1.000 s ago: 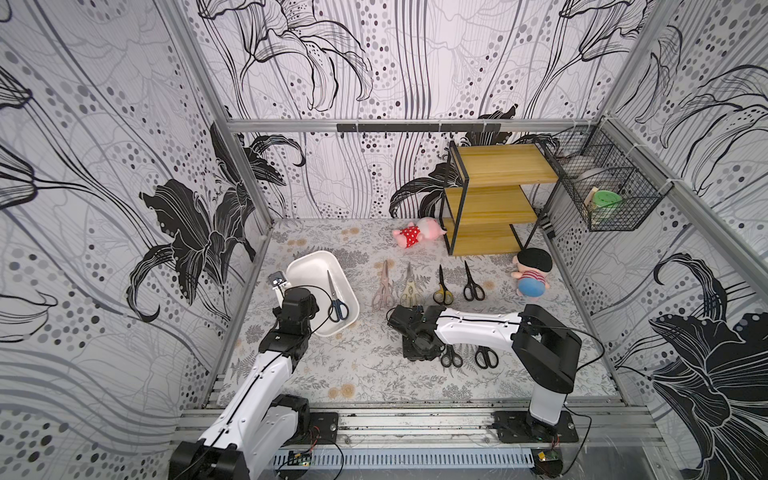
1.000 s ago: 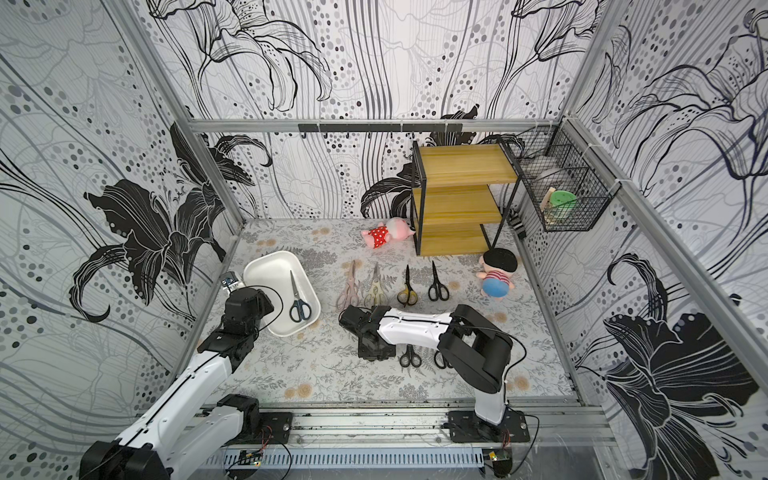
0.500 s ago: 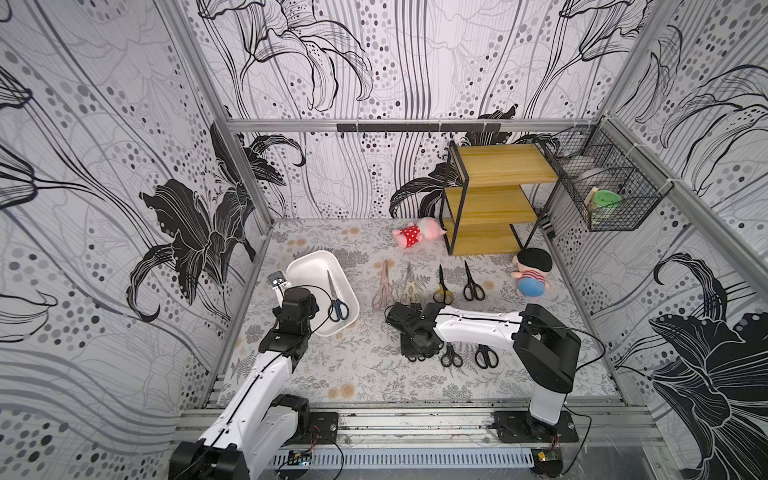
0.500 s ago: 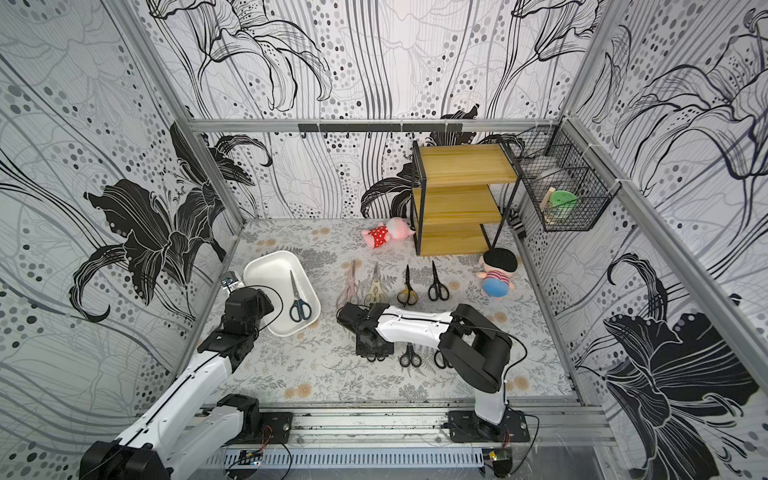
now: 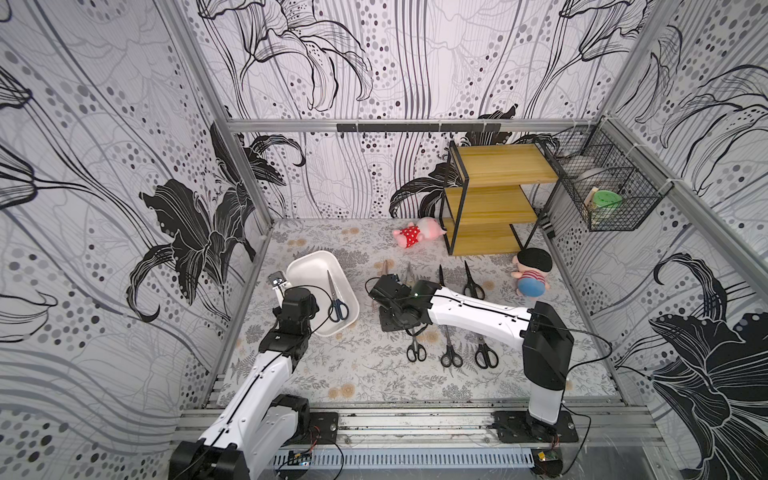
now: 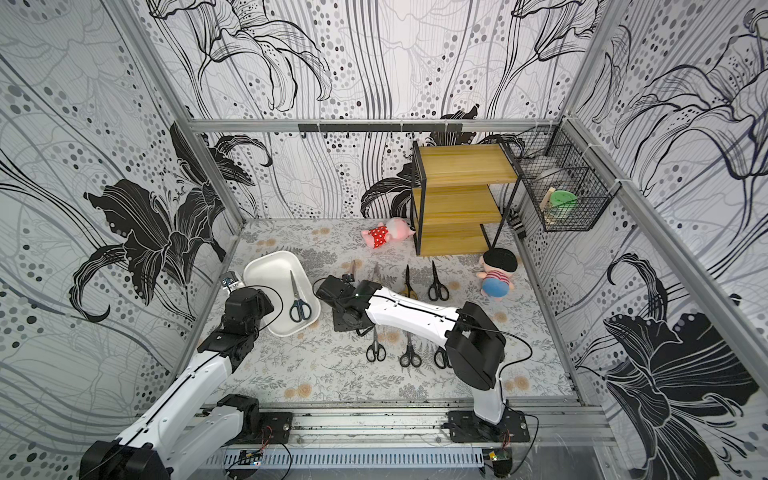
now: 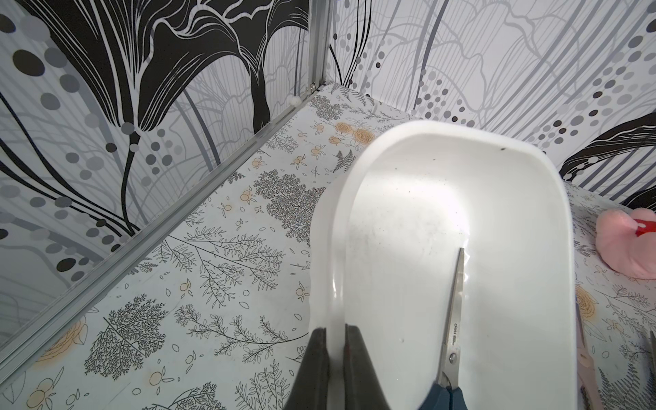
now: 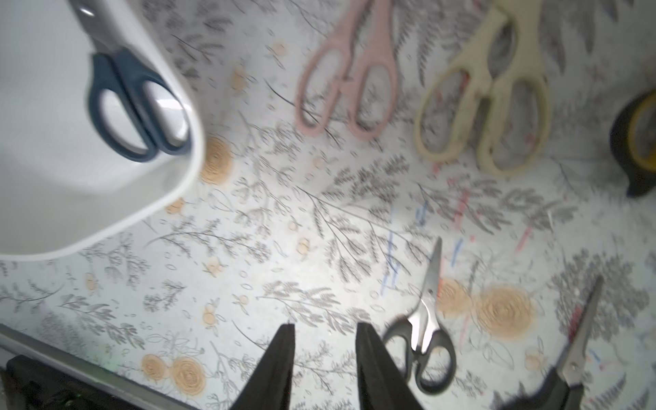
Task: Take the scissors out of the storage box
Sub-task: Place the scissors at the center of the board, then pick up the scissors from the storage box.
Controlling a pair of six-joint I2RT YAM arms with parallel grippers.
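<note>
The table (image 5: pixel 365 374) had a flowery cover. A white storage box (image 5: pixel 307 272) sat on it by the left wall. Seven scissors (image 5: pixel 416 349) lay flat beside the box, four in a back row and three in front. A wooden shelf (image 5: pixel 482 239) stood at the back, with a pink doll (image 5: pixel 417 232) and a doll with black hair (image 5: pixel 532 274) near it.

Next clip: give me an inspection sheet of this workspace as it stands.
Surface: floral-print mat, flat.
Job's things: shallow white plastic storage box holds one pair of dark blue-handled scissors; seven other pairs lie on the mat.
Clutter: pink plush doll, black-haired plush doll, wooden three-tier shelf.
Grippers: left gripper jaws shut on the box wall; right gripper jaws open, empty.
Cables: black wrist cable loops over the box.
Surroundings: black wire basket on a flower-patterned wall.
</note>
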